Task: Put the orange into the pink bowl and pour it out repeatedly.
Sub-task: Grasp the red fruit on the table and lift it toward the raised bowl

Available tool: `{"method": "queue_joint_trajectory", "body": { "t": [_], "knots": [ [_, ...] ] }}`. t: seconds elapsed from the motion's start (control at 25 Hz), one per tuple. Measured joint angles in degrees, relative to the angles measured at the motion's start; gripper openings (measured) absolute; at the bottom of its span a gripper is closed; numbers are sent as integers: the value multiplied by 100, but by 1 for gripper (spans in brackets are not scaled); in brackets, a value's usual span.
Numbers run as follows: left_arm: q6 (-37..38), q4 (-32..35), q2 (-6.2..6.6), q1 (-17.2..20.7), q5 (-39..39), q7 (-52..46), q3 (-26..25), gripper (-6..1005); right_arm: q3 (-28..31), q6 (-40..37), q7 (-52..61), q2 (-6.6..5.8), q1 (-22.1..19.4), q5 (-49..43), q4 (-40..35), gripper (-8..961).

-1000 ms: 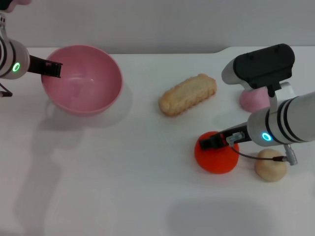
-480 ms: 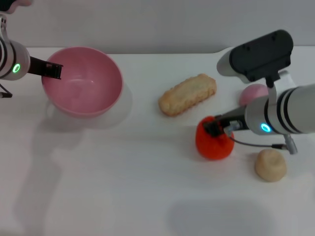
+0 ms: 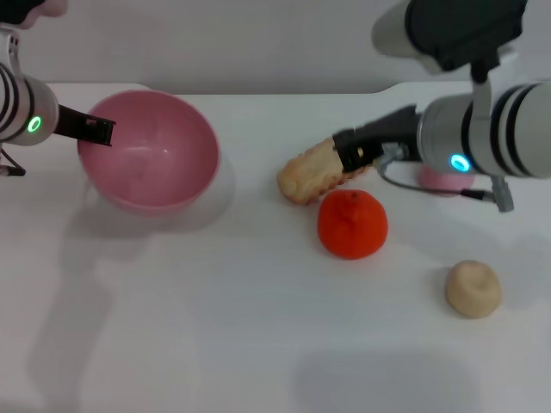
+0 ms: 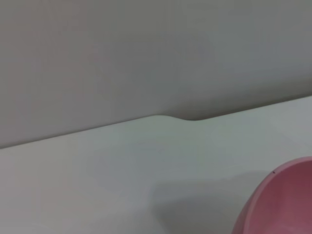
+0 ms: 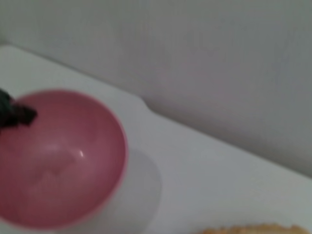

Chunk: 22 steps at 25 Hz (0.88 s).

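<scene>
The orange (image 3: 351, 224) sits on the white table, right of centre, with nothing touching it. My right gripper (image 3: 348, 153) hovers beyond it over the end of a bread-like piece, clearly apart from the fruit. Far left, the pink bowl (image 3: 151, 155) stands tilted and empty, with my left gripper (image 3: 93, 131) shut on its left rim. The right wrist view looks across at the pink bowl (image 5: 58, 156), where the left gripper (image 5: 17, 114) shows as a dark tip on the rim. Only a bit of the pink bowl (image 4: 287, 200) shows in the left wrist view.
A tan bread-shaped piece (image 3: 310, 172) lies between bowl and orange. A small tan lump (image 3: 473, 289) sits at the front right. A mauve-pink dome (image 3: 439, 181) is mostly hidden behind my right arm. The table's far edge meets a grey wall.
The right gripper rose and moved left, away from the orange it was on. The orange shifted left and farther back and now sits free. The bowl shifted slightly.
</scene>
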Motion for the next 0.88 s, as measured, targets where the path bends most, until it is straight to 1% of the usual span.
{"method": "queue_joint_trajectory", "body": {
  "t": [0.08, 0.2, 0.24, 0.28, 0.32, 0.52, 0.64, 0.88],
  "knots": [
    [-63, 21, -3, -35, 0, 0, 36, 43, 56, -39, -9, 2, -1, 0, -72, -2],
    [-69, 22, -2, -41, 2, 0, 34, 43, 165, -190, -9, 7, -50, 7, 48, 13],
    [-78, 21, -2, -44, 16, 0, 19, 43, 208, -222, -9, 5, -57, 25, 248, 18],
    [-81, 15, -3, -44, 19, 0, 18, 43, 208, -222, -9, 5, -57, 25, 248, 23],
    [-83, 7, -2, -46, 23, 0, 18, 43, 224, -224, -8, 3, -50, 33, 413, 27],
    [-61, -45, 5, -81, 36, 0, 1, 43, 97, -242, -8, 6, 119, 31, 1037, 52],
    [-57, -74, 6, -124, 39, 0, 0, 43, -24, -318, 10, 14, 225, 41, 1212, 126],
    [-53, -82, 7, -129, 46, 0, 13, 43, -98, -406, 39, 16, 276, 52, 1234, 274]
  ]
}}
